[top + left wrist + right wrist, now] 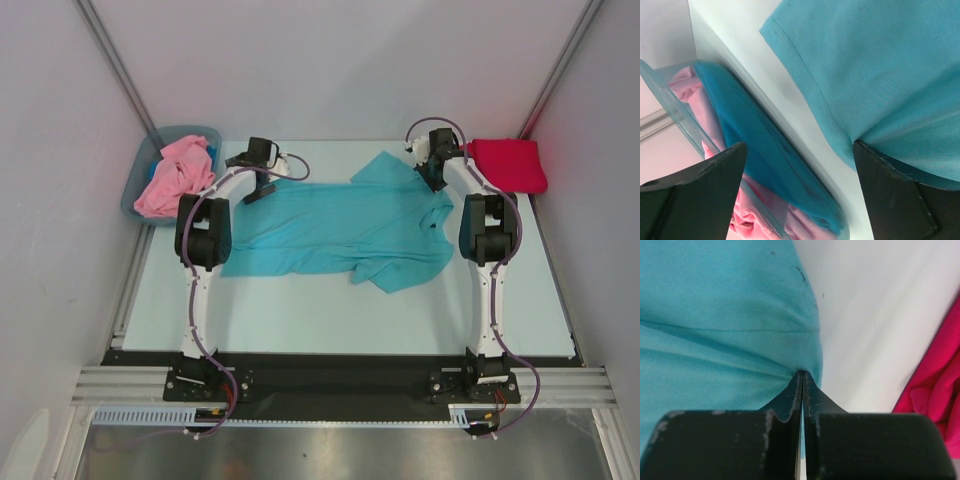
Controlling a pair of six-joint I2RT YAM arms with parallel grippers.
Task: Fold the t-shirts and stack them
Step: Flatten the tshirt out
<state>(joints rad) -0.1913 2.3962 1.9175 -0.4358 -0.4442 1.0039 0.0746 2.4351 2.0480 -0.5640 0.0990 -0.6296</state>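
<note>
Pale table [300, 310], white walls around. Teal shirt [340, 230] lies spread out mid-table. Left jaws stand wide apart at its far-left hem corner, nothing gripped. Right jaws closed tight, pinching its far-right edge. Red shirt [510, 165] lies just right of it, folded. Pink shirt [175, 175] sits heaped in bin [133, 188], left of it.

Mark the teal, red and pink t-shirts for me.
teal t-shirt [330, 225], top view, middle of its body.
red t-shirt [508, 165], top view, centre of the cloth.
pink t-shirt [175, 180], top view, middle of the bunched cloth.
</note>
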